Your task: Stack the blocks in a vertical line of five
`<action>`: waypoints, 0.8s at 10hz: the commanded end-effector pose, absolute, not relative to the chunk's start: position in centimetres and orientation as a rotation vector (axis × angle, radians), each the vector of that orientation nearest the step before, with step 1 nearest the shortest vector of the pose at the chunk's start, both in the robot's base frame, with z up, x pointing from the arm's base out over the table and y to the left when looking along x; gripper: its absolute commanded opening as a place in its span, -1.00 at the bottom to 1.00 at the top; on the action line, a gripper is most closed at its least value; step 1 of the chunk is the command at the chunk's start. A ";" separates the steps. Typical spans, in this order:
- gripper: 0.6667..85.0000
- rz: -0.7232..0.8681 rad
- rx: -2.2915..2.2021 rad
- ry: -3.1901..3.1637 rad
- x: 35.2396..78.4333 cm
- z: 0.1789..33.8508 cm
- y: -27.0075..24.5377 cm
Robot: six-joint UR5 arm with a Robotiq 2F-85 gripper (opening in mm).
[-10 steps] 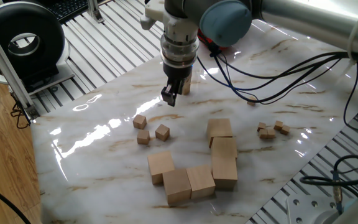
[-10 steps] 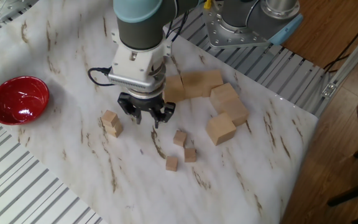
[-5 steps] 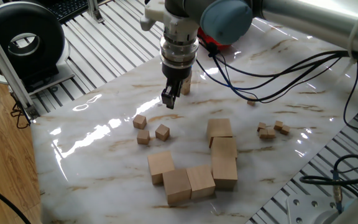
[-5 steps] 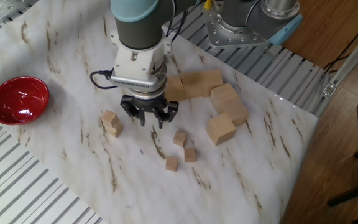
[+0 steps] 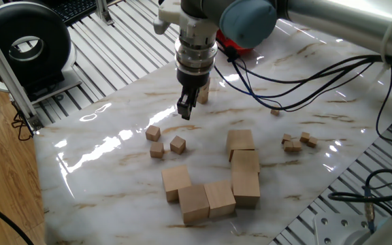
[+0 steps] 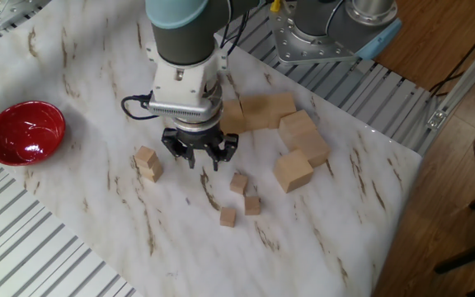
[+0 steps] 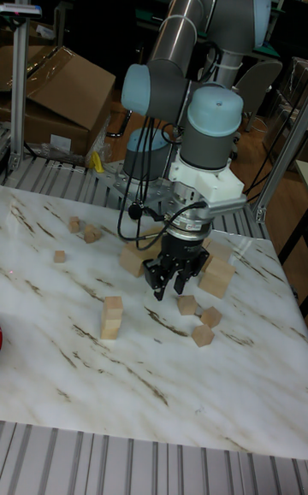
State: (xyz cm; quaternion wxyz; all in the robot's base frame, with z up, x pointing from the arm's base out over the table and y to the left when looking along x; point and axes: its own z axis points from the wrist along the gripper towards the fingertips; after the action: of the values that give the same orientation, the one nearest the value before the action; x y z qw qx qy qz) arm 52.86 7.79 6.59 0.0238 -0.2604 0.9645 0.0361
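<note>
Three blocks are seen already stacked [image 7: 111,317] as a short column out on the open surface [image 6: 81,223], between the red bowl [image 6: 23,132] at one edge and the rest of the wood; three loose blocks [image 6: 239,183] lie in a tight cluster toward the middle of the surface, just beside the group of large cubes [image 6: 293,172]. The task is judged over half done: three of five placed, two left to be fetched and set on top. The gripper [image 6: 200,157] is held above the surface between the column and the loose cluster, fingers apart with nothing between them, no block touched. In one fixed view the column is largely hidden behind the gripper and wrist, so its height is taken from the other two views. A scatter of tiny cubes [image 5: 298,141] is noted near the far edge, apart from the work; a count is hard to make. The bowl is cut off at the frame edge in the tall view. Whether the column's three blocks are squarely aligned cannot be told
</note>
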 end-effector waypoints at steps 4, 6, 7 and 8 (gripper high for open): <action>-0.02 0.175 -0.708 3.043 50.4 5.0 14.8; -0.01 0.140 -0.711 3.056 50.1 4.8 14.2; -0.01 0.162 -0.706 3.055 50.2 4.6 14.1; -0.01 0.183 -0.697 3.064 50.0 4.6 14.3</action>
State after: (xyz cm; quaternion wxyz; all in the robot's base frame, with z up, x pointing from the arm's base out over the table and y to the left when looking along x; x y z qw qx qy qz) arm 50.38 13.63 4.80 0.0016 -0.2310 0.9719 0.0461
